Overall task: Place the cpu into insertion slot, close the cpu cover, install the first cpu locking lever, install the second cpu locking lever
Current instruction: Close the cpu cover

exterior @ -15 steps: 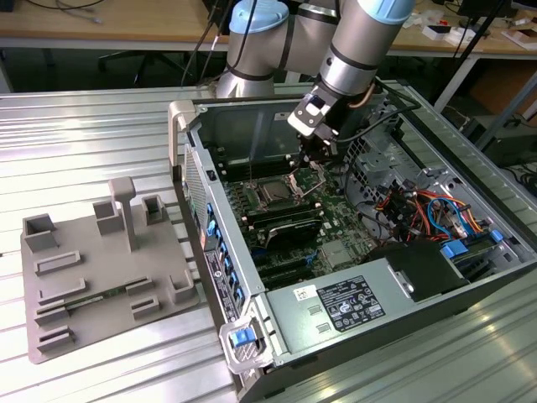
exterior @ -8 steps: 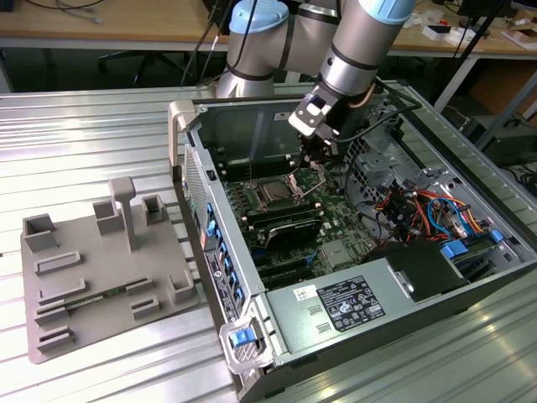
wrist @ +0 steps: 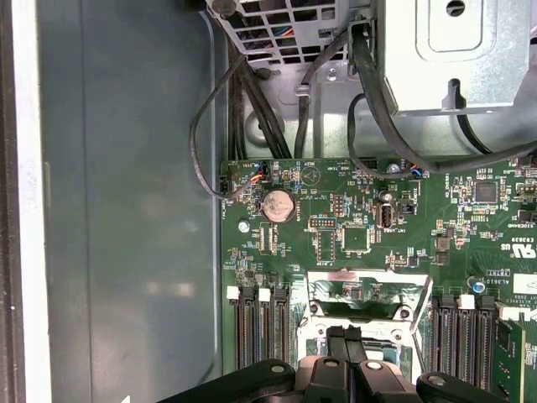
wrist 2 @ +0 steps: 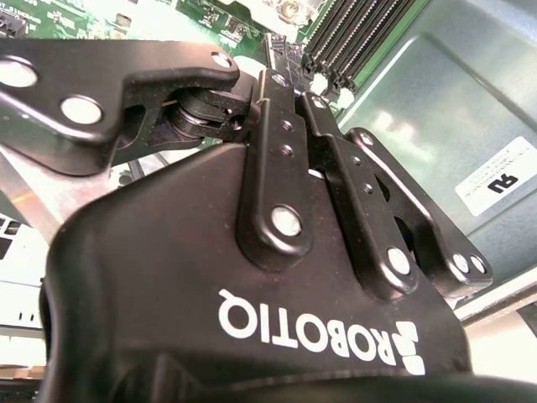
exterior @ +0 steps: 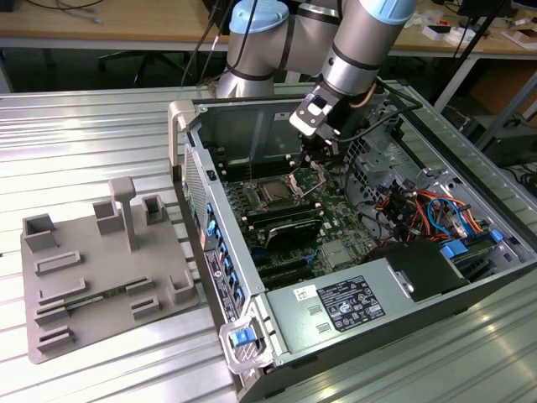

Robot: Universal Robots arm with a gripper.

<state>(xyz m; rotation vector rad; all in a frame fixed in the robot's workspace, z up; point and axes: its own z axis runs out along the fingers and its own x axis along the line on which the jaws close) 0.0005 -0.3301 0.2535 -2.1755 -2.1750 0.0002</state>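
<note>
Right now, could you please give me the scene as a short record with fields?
setting: open computer case lying on a ribbed metal table
gripper: gripper shut, down inside the case, at the cpu cover
cpu cover: cpu cover raised off the socket, not closed
insertion slot: insertion slot on the green board, with black memory slots flanking it
beside the case: grey holder plate on the table, at the exterior view's left
</note>
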